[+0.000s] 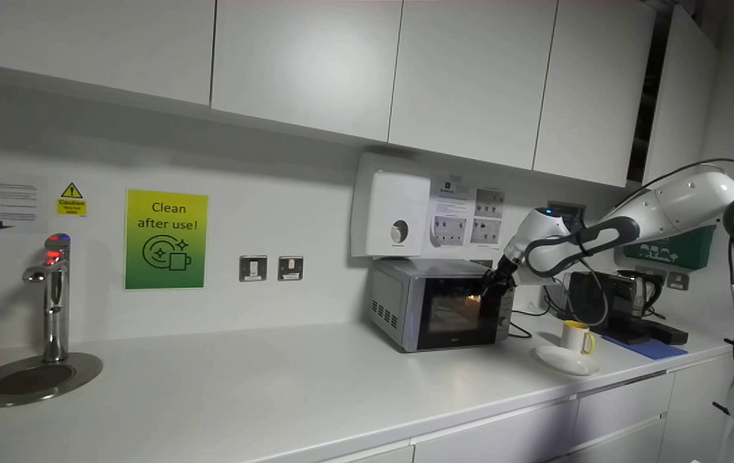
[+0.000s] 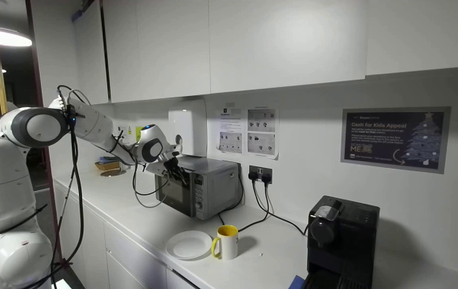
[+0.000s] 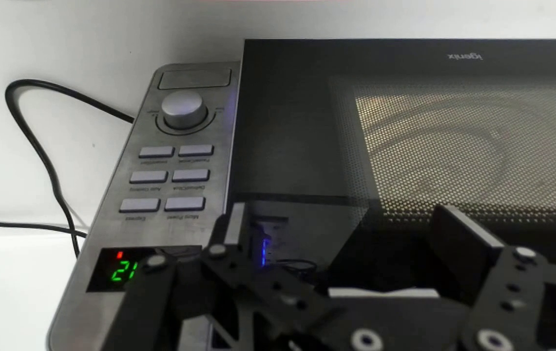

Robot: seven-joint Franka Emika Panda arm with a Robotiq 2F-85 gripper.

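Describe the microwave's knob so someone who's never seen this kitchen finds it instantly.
On the white counter stands a silver microwave with a black door. Down the metallic control panel beside the door run a digital display, six rectangular buttons, then the knob. Unlike the buttons, the knob is round and juts out.

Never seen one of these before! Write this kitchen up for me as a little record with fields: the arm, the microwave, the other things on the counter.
Arm: white, stretched out toward the microwave
Gripper: open, holding nothing, in front of the microwave; contact unclear
Window: glow behind it
Display: green digits, partly covered
Mug: white with a yellow handle, upright on the counter, beside a white plate
Another appliance: black coffee machine
Wall: "Clean after use!" sign
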